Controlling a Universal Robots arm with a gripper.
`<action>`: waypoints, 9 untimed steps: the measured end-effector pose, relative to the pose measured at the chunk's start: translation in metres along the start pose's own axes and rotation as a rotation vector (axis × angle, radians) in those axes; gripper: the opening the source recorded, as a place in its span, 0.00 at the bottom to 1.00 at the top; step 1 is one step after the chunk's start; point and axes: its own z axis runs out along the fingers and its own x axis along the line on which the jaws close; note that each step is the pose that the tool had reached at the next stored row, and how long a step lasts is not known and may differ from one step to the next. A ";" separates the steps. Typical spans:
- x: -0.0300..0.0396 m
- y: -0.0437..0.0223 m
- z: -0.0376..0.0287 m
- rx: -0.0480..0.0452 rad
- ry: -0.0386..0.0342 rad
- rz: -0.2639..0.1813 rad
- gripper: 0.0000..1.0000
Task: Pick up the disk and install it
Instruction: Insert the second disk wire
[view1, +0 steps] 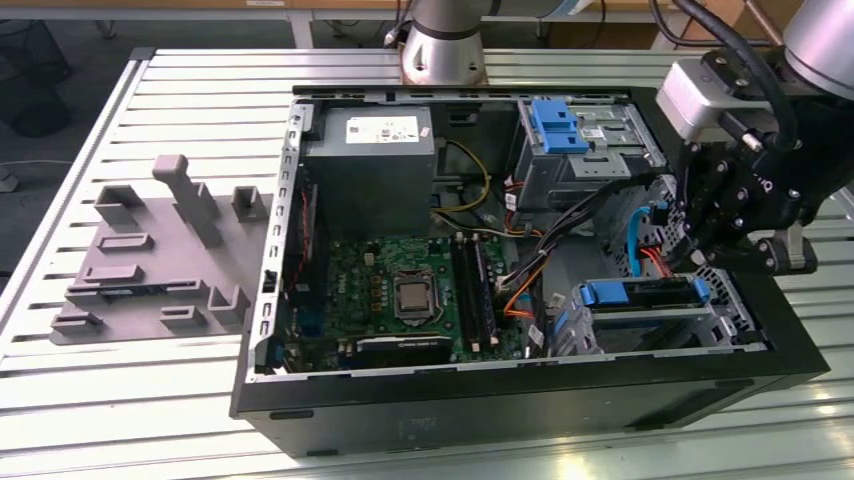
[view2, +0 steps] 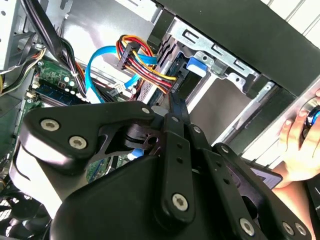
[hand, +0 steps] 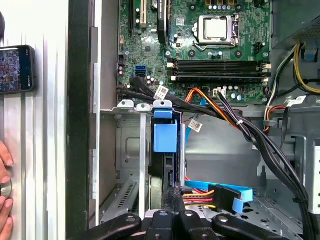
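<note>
hovering hand, disk (mostly hidden) in bay

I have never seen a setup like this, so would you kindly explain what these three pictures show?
A robot arm works over an open computer case on a slatted metal table. The exterior view looks down on the scene; both wrist views ride on the arm and look past its black tool into the case. The tool hangs above the drive bay at the exterior view's right, where the disk, in its blue carrier, sits in the slot. A grey fixture block lies beside the case. A person's hand rests on the table nearby.
</note>
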 end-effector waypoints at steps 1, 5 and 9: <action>0.0001 0.0000 -0.0022 0.0000 0.0001 0.000 0.11; 0.0001 0.0048 -0.0036 0.0000 -0.0002 0.000 0.11; 0.0003 0.0132 -0.0035 0.0000 -0.0003 0.000 0.11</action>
